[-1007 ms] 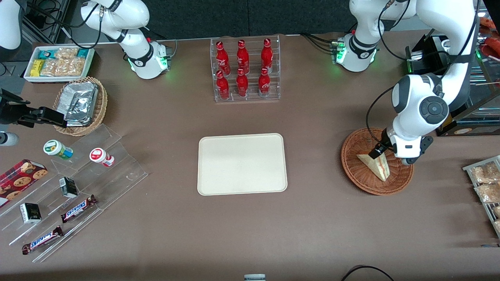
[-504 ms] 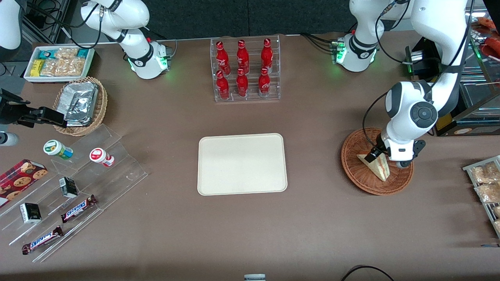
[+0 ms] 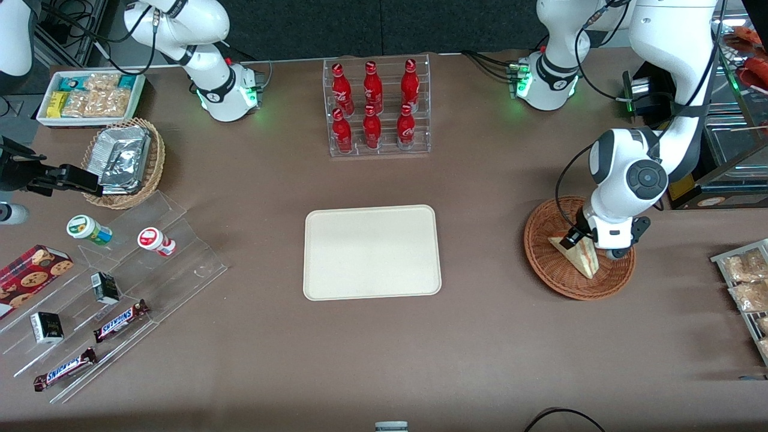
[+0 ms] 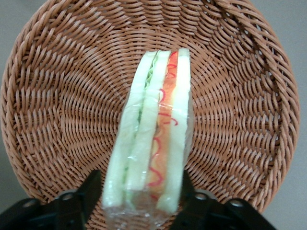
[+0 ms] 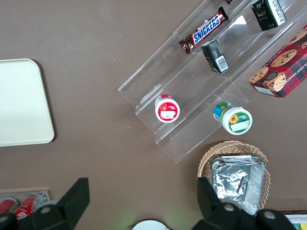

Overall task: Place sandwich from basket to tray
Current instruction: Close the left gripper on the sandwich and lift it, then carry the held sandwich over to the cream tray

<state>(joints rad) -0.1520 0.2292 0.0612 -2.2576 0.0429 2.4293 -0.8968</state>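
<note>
The sandwich (image 3: 581,258), a wrapped white wedge with red, orange and green filling, stands on edge in the round reddish-brown wicker basket (image 3: 547,264) toward the working arm's end of the table. My gripper (image 3: 585,242) is down in the basket over the sandwich's end farther from the front camera. In the left wrist view the black fingers (image 4: 92,189) are closing round both flat sides of the sandwich (image 4: 153,139), not yet shut on it, with the basket (image 4: 57,96) weave under it. The cream tray (image 3: 372,252) lies bare at the table's middle.
A clear rack of red bottles (image 3: 377,108) stands farther from the front camera than the tray. Snack packets (image 3: 747,276) lie beside the basket at the table's end. Toward the parked arm's end are a tan foil-packet basket (image 3: 123,162) and clear display steps (image 3: 120,288).
The left arm's wrist has lowered over the basket, bringing the gripper down round the sandwich. The sandwich and basket have not moved.
</note>
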